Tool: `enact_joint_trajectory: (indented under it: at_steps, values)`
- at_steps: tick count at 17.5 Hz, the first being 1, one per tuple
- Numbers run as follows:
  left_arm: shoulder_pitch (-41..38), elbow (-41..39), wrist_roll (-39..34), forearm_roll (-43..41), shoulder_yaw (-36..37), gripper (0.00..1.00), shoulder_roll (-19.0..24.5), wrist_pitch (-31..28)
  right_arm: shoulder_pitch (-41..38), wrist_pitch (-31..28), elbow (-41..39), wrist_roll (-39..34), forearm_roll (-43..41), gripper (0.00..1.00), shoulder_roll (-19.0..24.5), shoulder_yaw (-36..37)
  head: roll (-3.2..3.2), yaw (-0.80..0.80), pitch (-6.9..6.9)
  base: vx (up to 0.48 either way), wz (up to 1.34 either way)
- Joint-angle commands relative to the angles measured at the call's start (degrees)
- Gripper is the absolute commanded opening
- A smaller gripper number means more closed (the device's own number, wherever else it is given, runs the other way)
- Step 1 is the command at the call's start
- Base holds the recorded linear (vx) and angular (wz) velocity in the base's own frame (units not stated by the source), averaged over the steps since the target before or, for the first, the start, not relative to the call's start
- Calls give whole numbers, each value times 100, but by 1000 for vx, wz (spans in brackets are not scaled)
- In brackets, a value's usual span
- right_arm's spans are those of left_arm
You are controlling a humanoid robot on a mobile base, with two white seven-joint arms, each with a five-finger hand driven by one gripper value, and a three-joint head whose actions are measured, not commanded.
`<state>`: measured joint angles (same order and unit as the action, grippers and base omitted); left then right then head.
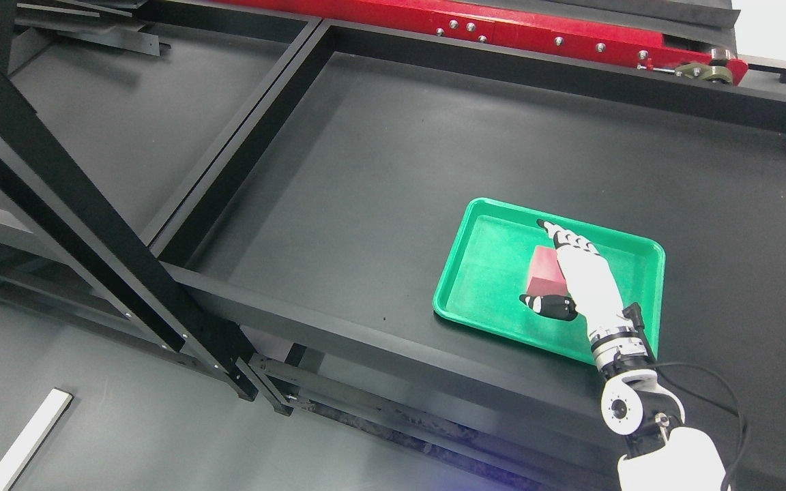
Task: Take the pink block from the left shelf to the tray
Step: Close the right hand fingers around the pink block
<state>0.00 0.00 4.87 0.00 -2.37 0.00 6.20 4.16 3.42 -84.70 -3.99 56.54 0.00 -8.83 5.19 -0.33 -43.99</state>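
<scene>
- Nearest you, the right arm (666, 450) comes in at the lower right corner, white shell, round wrist joint, black cable looping beside it.
- Your right hand (587, 276) reaches up over the green tray (482, 273), fingers (557, 232) stretched out long toward the tray's far rim, thumb (548, 305) stuck out to the left.
- Hand is wide; the fingers are not curled around anything.
- Pink block (544, 269) lies inside the tray, near the middle, just beside the hand and partly hidden under the fingers. You cannot tell whether the hand touches it.
- Thumb sits just below the block's near edge.
- Tray rests flat on the dark table (379, 157), toward its near right part, close to the front rail.
- Black shelf frame (86, 211) runs diagonally across the left side; dark panels behind it.
- Red bar with bolts (502, 27) along the top edge, beyond the table.
- White strip (24, 440) on the floor, lower left.
- Left arm does not show.
</scene>
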Motion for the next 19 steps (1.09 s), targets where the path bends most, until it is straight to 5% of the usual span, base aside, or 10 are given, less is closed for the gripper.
enact_joint_trajectory:
  at_steps: [1,12,13,19]
  values:
    - [185,-100,-4,-9,0,100,100,4,67,-69,375,-67,6,99,-132,-66,0,0,0,103,14]
    - [185,-100,-4,0,0,100,100,4,102,-351,586,-524,50,99,-194,-75,0,0,0,43,9]
    - [185,-100,-4,0,0,100,100,4,137,-394,586,-489,85,93,-194,-66,0,0,0,0,0]
    - [185,-100,-4,0,0,100,100,4,172,-526,586,-480,15,25,-290,-4,0,0,0,0,0]
